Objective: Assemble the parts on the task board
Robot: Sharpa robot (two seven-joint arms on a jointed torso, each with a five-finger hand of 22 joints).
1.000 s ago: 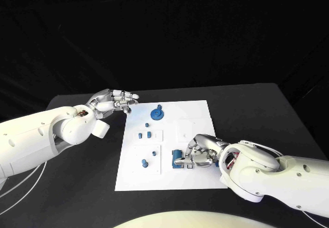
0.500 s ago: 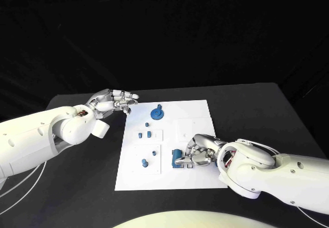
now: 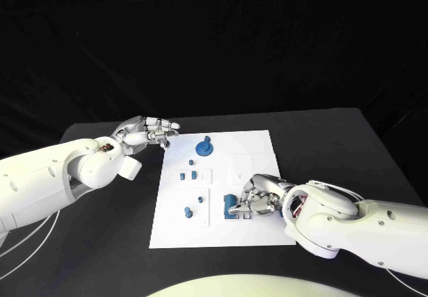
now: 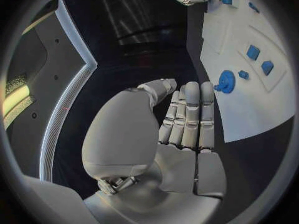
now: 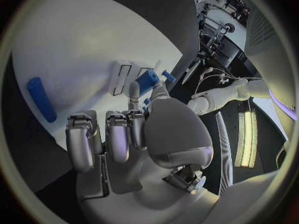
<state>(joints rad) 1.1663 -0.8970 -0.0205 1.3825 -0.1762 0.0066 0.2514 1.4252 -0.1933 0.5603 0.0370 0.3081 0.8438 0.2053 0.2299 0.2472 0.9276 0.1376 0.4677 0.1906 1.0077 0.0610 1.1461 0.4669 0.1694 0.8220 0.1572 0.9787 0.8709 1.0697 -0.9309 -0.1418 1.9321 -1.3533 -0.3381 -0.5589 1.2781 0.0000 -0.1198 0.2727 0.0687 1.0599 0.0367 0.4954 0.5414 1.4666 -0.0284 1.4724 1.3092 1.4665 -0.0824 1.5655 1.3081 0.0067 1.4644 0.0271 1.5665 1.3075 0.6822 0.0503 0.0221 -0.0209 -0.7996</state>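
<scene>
In the head view, 1 white task board (image 3: pixel 223 185) lies in the middle of the black table (image 3: pixel 339 142), with 2 white arms reaching in. The left hand (image 3: pixel 148 131) hangs over the table just beside the board's far left corner, fingers nearly straight with nothing in them. On the board I count 1 round blue gear-like part (image 3: pixel 204 147) near the far edge, 1 small blue part (image 3: pixel 191 163) below it, 2 small blue parts (image 3: pixel 188 176) side by side in a marked square, 1 small blue peg (image 3: pixel 202 200) and 1 blue part (image 3: pixel 188 213) nearer the robot. The right hand (image 3: pixel 258 198) is held above the board's near right part, its fingers bent down at a larger blue block (image 3: pixel 230 203); whether it grips the block or only touches it I cannot tell. The left wrist view shows the left hand (image 4: pixel 181 129) from behind, fingers straight and pressed together, the thumb folded beside them, holding nothing; past it lie the gear-like part (image 4: pixel 225 81), the board (image 4: pixel 249 104) and 4 more small blue pieces. The right wrist view shows the right hand (image 5: pixel 124 134) with fingers bent over the board (image 5: pixel 81 59), 1 blue block (image 5: pixel 147 79) at the fingertips beside outlined slots, and 1 long blue bar (image 5: pixel 41 98) lying apart on the board, which the head view does not make out.
</scene>
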